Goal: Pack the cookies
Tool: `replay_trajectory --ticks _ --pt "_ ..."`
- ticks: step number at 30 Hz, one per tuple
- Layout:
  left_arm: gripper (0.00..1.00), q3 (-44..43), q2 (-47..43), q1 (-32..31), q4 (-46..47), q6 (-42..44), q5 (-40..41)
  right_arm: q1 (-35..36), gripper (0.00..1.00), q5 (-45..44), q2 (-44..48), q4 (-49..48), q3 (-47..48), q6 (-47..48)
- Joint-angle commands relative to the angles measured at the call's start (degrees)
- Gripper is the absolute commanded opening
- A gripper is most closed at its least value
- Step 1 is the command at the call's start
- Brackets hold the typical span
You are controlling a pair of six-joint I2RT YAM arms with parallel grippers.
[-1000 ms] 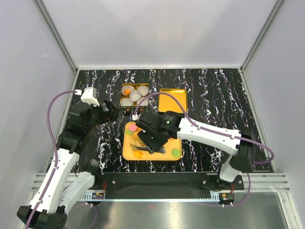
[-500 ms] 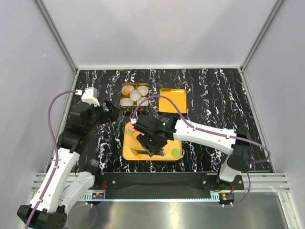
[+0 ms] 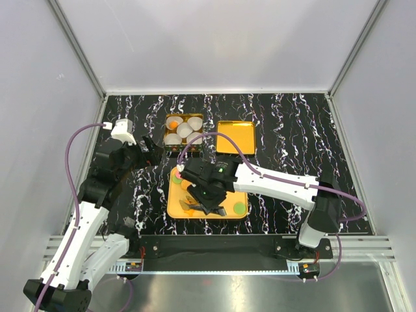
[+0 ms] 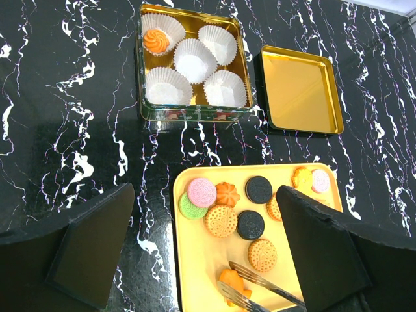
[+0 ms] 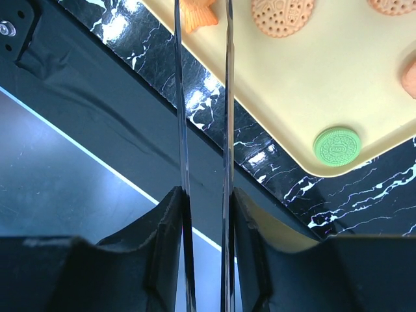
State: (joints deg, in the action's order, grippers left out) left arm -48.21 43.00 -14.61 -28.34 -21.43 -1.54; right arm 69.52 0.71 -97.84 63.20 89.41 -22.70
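One green cookie (image 5: 337, 145) lies alone by the near right corner of your yellow tray (image 5: 338, 78), closest to the arm bases. Just left of it, your right gripper (image 5: 205, 198) is pressed together on a pair of metal tongs (image 5: 227, 130). The two blades run out to a fish cookie (image 5: 195, 14) near the tray's front edge, one blade on each side of it; these views do not show whether the tips actually squeeze it. A tan round piece lies just beside the fish. Farther in, the rest of the cookies (image 4: 221, 221) lie flat on the tray: more tan rounds, two black ones and an orange flower shape. At the far left corner a pink disc overlaps a green one. At the far right corner a yellow-orange piece and a pink one lie side by side. Your left gripper (image 3: 150, 150) hangs over the table (image 3: 286, 123) left of the tray's far corner, jaws spread wide and holding nothing. Beyond the tray stands the tin (image 4: 195, 116) with five white paper cups (image 4: 195, 60) inside. Only the far left cup is filled, with one orange cookie (image 4: 156, 40); the other four are empty. The lid (image 4: 300, 97) lies just right of the tin, inside up and empty.
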Motion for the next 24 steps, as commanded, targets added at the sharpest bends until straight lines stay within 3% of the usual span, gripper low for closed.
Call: replay_trajectory --ticks 1,15,24 --pt "0.99 -0.3 0.0 0.3 3.0 -0.1 -1.1 0.6 0.32 -2.2 0.7 2.0 2.7 1.1" --pt "0.99 -0.2 -0.2 0.3 3.2 -0.2 -1.0 -4.1 0.3 -3.7 0.1 2.5 10.6 2.9" --pt "0.99 -0.1 -0.3 0.6 3.2 -0.3 -1.3 -14.7 0.29 -2.6 -1.6 1.0 19.0 7.1"
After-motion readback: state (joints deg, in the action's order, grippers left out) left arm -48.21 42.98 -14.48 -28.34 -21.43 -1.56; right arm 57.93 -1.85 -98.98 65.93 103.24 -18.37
